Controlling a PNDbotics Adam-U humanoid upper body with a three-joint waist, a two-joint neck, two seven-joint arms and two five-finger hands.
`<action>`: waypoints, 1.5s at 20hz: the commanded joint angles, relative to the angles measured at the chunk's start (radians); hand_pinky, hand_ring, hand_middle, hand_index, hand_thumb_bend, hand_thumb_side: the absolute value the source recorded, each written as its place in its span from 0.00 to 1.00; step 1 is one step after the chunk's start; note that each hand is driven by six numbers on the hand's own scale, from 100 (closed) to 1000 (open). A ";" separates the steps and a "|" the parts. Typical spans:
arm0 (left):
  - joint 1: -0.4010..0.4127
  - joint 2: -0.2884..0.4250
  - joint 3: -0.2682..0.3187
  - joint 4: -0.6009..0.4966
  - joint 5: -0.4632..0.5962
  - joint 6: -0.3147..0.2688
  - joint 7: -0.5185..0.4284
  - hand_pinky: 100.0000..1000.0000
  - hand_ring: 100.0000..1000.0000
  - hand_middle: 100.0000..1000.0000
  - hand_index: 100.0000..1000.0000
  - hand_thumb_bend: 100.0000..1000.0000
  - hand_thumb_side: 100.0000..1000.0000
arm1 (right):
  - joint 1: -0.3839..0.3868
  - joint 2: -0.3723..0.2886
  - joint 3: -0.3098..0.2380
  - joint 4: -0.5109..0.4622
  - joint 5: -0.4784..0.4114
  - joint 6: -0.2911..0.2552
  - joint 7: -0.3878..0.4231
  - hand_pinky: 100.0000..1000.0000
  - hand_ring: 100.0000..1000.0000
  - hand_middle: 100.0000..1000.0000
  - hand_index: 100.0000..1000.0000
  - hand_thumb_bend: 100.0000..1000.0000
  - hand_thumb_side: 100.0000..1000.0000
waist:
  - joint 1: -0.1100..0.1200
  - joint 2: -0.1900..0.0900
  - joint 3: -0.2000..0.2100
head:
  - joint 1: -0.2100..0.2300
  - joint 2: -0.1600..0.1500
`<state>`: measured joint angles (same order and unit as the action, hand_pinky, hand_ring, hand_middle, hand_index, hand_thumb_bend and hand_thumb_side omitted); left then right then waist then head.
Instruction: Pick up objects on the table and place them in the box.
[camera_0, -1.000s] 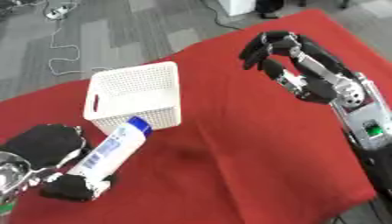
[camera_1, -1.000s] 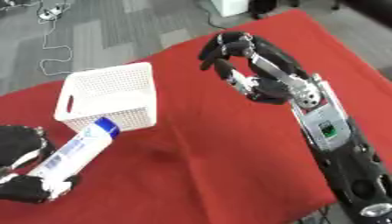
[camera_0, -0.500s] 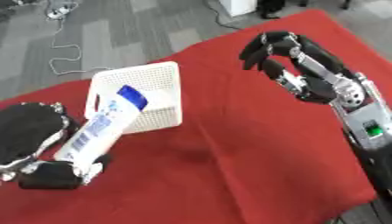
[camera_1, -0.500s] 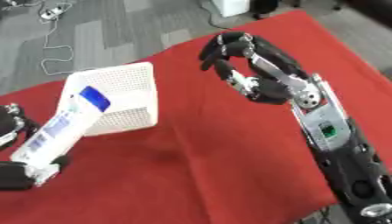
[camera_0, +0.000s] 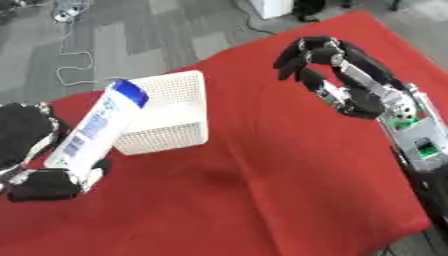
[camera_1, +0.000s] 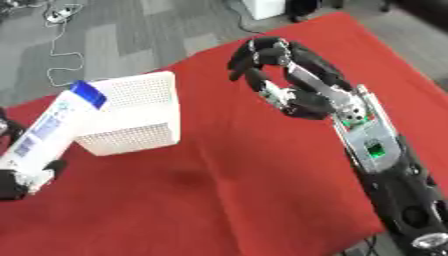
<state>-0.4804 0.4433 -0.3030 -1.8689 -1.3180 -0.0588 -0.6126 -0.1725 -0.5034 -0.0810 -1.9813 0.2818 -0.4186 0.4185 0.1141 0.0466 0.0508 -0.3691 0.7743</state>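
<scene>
One bottle (camera_0: 96, 130) sits clamped in your left hand (camera_0: 39, 165), cap tilted toward the box (camera_0: 171, 122) just beyond; carry it over the rim before uncurling those fingers.

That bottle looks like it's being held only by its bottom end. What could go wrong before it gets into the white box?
The left hand grips the bottle only at its base, so the tilted bottle might slip or swing. Its blue cap is well higher than the white box rim and might knock the box askew instead of dropping inside.
</scene>
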 joint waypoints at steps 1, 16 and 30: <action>-0.050 0.039 0.002 0.059 -0.021 -0.012 0.054 0.00 0.00 0.00 0.07 0.16 0.83 | -0.007 -0.024 -0.005 -0.019 -0.003 0.000 0.001 0.41 0.60 0.65 0.64 0.02 1.00 | -0.004 -0.015 -0.002 | -0.001 -0.004; -0.287 -0.022 -0.058 0.426 -0.031 -0.163 0.256 0.00 0.00 0.00 0.07 0.17 0.85 | -0.020 -0.019 0.006 -0.019 -0.014 -0.001 0.018 0.41 0.60 0.65 0.64 0.02 1.00 | -0.001 -0.015 -0.022 | 0.014 -0.004; -0.345 -0.133 -0.043 0.733 -0.176 -0.238 0.426 0.47 0.60 0.57 0.65 0.29 1.00 | -0.042 -0.013 0.014 -0.019 -0.032 -0.001 0.032 0.41 0.60 0.64 0.65 0.02 1.00 | 0.001 -0.009 -0.049 | 0.032 -0.004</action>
<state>-0.8127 0.3015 -0.3521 -1.1359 -1.4776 -0.2845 -0.1999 -0.2027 -0.5031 -0.0623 -1.9813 0.2553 -0.4188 0.4468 0.1208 0.0462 0.0017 -0.3503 0.7744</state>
